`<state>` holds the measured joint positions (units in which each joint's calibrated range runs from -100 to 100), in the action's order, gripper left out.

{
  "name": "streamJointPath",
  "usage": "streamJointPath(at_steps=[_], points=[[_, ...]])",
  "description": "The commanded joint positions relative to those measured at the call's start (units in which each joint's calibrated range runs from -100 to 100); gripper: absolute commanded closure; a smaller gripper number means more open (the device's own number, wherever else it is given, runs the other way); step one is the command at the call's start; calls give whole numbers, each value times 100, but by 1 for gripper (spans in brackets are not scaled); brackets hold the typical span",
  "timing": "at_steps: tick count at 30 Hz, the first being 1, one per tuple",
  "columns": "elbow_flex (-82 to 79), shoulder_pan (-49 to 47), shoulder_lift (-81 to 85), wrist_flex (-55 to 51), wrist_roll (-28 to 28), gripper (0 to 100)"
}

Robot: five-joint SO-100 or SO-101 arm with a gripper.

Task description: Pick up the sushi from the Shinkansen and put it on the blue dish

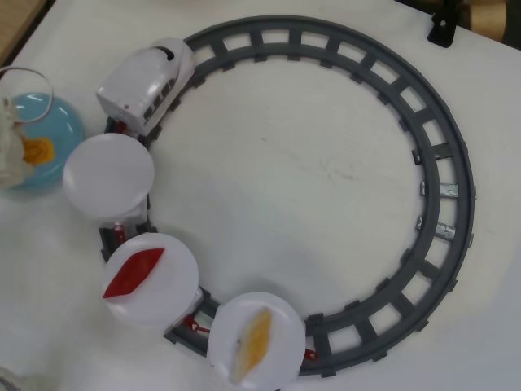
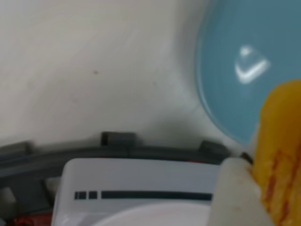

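Observation:
The blue dish lies at the far left of the overhead view. My gripper reaches in from the left edge over the dish and is shut on the yellow-orange ridged sushi. In the wrist view the sushi fills the right edge against a white finger, with the blue dish behind it. I cannot tell whether the sushi touches the dish. The white Shinkansen stands on the track just right of the dish; its side shows low in the wrist view.
A grey ring of track fills the table. Behind the engine come three white discs: one bare, one with a red pointed piece, one with a paler orange piece. A black object sits at the top right.

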<state>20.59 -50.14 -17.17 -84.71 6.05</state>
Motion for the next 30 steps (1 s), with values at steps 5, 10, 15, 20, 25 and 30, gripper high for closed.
streamJointPath(at_steps=[5,10,15,20,25,30], points=[[1260,-188,-710,-1,-30,96],[1792,-575,-1282,8,-35,96],[2324,-831,-1813,8,-145,96],[2594,-892,-2244,8,-98,96],[2802,-848,-2568,59,-93,96],[3081,-831,-2775,59,-20,96]])
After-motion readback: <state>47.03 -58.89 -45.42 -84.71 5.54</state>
